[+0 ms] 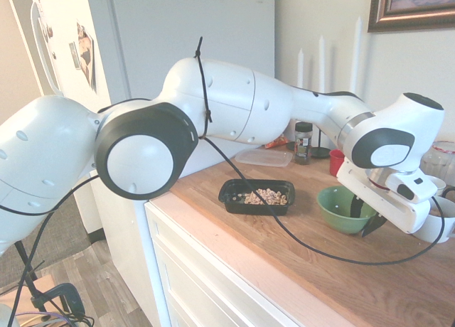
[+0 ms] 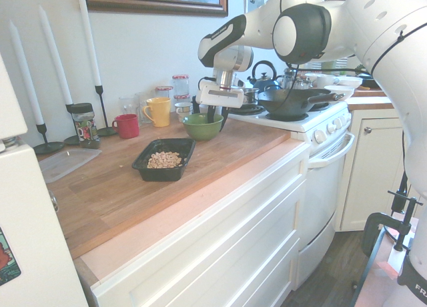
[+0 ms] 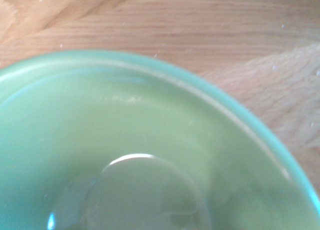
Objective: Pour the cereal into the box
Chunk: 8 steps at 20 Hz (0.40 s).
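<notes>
Cereal (image 2: 163,160) lies heaped inside the black box (image 2: 143,164) on your wooden counter (image 2: 220,153), left of the green bowl (image 2: 197,127) in the second exterior view. Your gripper (image 2: 216,115) points down at that bowl's rim, one finger inside and one outside, jaws slightly apart, not clamping it. Bowl stands upright and looks empty in the wrist view. A red mug (image 2: 126,125) stands behind the box.

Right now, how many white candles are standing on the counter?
3. All stand in dark holders along the back wall: the left candle nearest the fridge, the middle candle beside the spice jar, and the right candle behind the red mug. None appear hidden.
</notes>
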Tool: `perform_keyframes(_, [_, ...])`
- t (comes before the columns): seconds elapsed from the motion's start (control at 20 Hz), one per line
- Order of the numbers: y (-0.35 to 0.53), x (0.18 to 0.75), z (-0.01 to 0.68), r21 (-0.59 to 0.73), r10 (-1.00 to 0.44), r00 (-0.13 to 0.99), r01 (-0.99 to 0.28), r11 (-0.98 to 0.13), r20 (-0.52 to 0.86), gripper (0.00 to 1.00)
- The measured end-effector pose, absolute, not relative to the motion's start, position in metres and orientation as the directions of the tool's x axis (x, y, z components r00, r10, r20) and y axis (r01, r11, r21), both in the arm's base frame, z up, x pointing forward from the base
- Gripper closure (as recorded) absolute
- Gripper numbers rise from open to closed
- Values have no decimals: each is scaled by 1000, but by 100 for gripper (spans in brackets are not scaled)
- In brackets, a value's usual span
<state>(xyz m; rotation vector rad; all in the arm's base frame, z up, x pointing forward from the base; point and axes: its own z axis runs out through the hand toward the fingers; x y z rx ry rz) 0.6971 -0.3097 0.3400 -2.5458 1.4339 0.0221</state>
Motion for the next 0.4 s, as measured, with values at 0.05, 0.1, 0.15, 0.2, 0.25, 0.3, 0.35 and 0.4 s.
perform_keyframes(0.05, [-308, 696, 346, -182, -844, 527, -844, -505, -102, 0])
perform_keyframes(0.1, [-307, 695, 354, -175, -845, 530, -841, -512, -77, 0])
perform_keyframes(0.15, [-306, 694, 364, -166, -845, 533, -838, -519, -44, 0])
perform_keyframes(0.2, [-304, 692, 375, -157, -846, 533, -836, -525, -5, 0])
perform_keyframes(0.25, [-300, 690, 387, -146, -847, 531, -835, -530, 35, 0])
perform_keyframes(0.3, [-296, 688, 396, -134, -847, 527, -836, -532, 75, 0])
perform_keyframes(0.35, [-291, 686, 404, -122, -846, 521, -837, -533, 113, 0])
perform_keyframes(0.4, [-285, 683, 410, -113, -844, 516, -839, -532, 145, 0])
